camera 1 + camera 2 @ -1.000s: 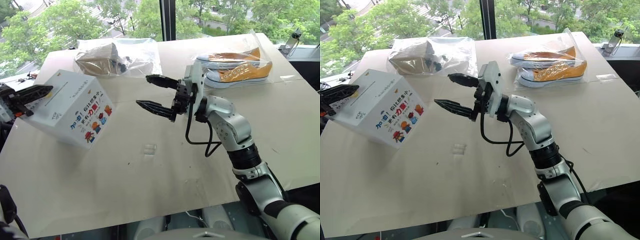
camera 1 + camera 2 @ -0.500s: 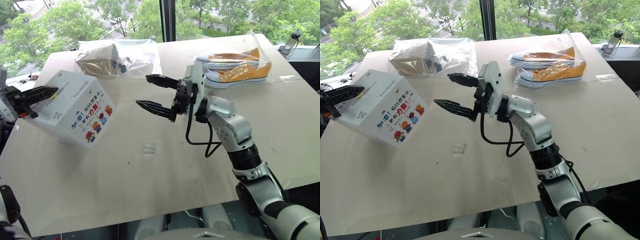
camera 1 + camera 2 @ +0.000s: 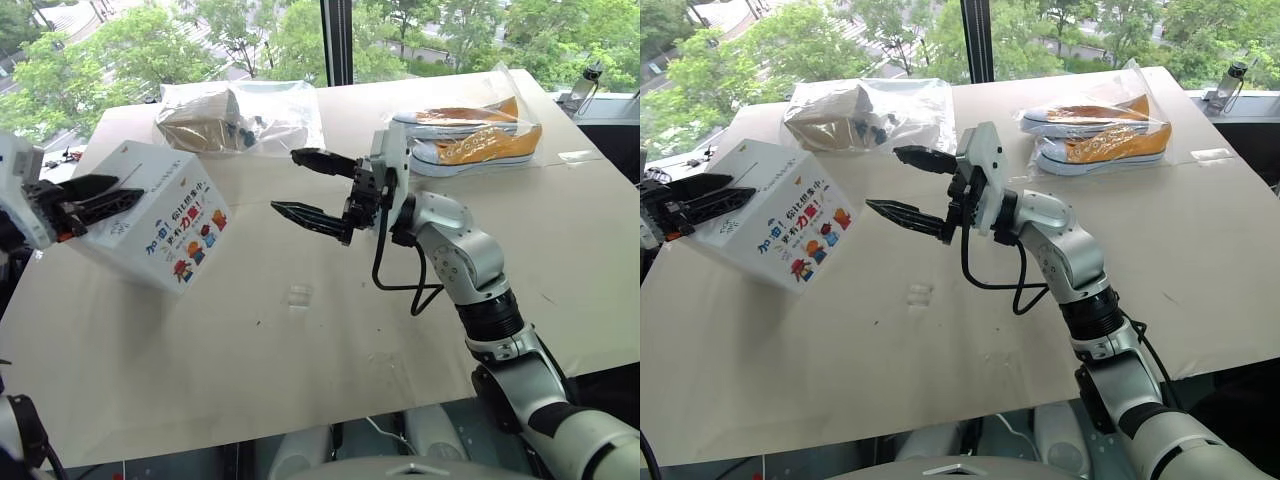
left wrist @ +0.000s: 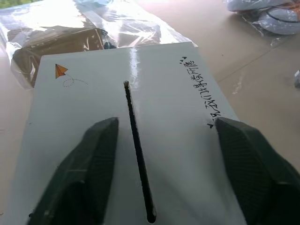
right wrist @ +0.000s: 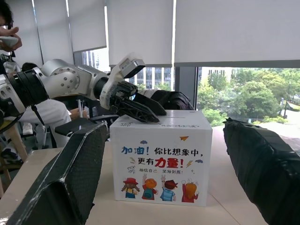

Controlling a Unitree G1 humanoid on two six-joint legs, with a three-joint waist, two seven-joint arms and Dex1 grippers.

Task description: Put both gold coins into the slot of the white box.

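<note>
Coin release at slot.
Left end effector (image 4: pixel 159 164) released over slot (image 4: pixel 137 147); right end effector (image 3: pixel 308 185) open. Next: verify coin drop.

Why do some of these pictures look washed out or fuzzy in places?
In the left wrist view, glare streaks the white box beside the slot, and the near fingers are soft. In the right wrist view, bright windows leave the near fingers as dark, blurred shapes. In the left eye view, daylight shines off the plastic bags.
</note>
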